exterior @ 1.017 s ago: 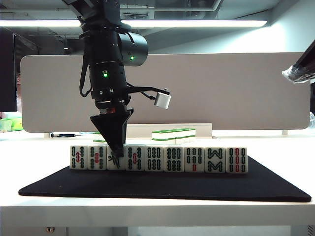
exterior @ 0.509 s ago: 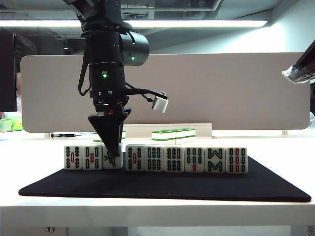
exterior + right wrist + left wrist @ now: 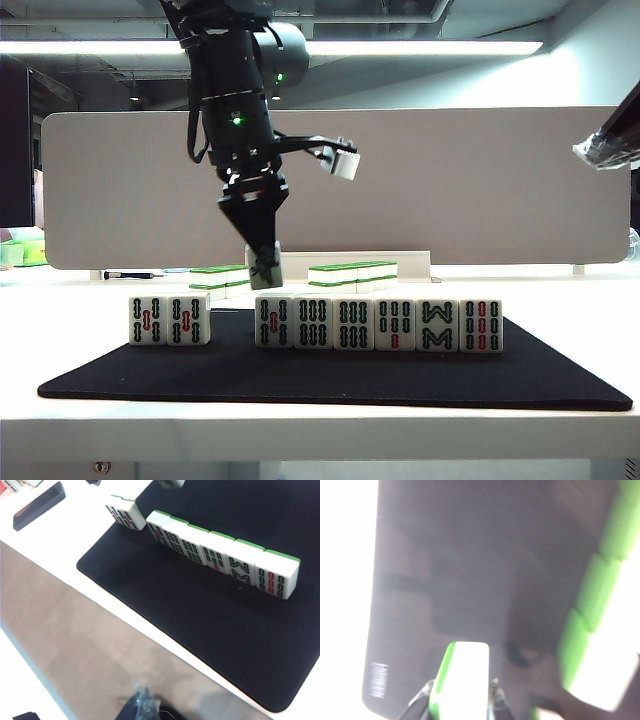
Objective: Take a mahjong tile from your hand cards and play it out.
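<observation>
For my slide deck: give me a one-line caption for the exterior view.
Left pincer holds a mahjong tile above the gap in the hand cards on the black mat.

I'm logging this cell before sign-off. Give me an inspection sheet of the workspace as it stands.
Surface: black mat on a white table.
Job's things: mahjong tile lifted clear above the mat; hand cards upright in a row, with a gap between the second tile and the next.
Clutter: green-backed tiles behind the row; a dark flat object off the mat.
Grippers: left pincer shut on the mahjong tile, above the gap; right pincer off the mat, state unclear.
Cables: a black cable at the left arm's wrist.
Surroundings: white partition behind the table, ceiling strip lights.
</observation>
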You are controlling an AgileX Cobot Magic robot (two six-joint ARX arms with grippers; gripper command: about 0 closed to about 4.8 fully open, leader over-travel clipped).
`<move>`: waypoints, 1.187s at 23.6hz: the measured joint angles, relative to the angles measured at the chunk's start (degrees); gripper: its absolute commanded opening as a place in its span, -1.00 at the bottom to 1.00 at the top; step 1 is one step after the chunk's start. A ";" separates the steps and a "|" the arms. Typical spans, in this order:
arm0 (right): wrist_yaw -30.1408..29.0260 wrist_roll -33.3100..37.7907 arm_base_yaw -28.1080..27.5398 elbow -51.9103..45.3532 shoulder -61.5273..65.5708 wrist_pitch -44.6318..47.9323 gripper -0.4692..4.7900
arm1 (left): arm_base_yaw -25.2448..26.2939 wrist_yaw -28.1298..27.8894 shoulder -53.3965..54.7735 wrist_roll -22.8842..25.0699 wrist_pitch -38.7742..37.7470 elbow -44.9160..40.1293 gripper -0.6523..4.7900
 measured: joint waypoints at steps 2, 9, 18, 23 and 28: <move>0.02 0.00 0.00 0.00 0.00 0.00 -0.82 | 0.04 0.81 0.02 -4.33 3.39 0.11 -0.34; 0.02 0.02 0.00 0.00 0.00 0.00 -0.82 | 0.68 17.94 0.13 -37.90 20.79 0.26 -0.35; 0.00 0.00 0.02 0.00 0.02 -0.02 -0.82 | 4.11 24.24 1.79 -54.03 27.65 0.37 -0.35; 0.28 0.02 0.02 0.00 0.02 -0.02 -0.82 | 7.08 29.44 3.80 -62.34 30.18 0.39 -0.35; 1.09 0.02 0.02 0.00 0.02 -0.11 -0.82 | 10.14 36.46 6.71 -71.69 28.50 0.37 -0.35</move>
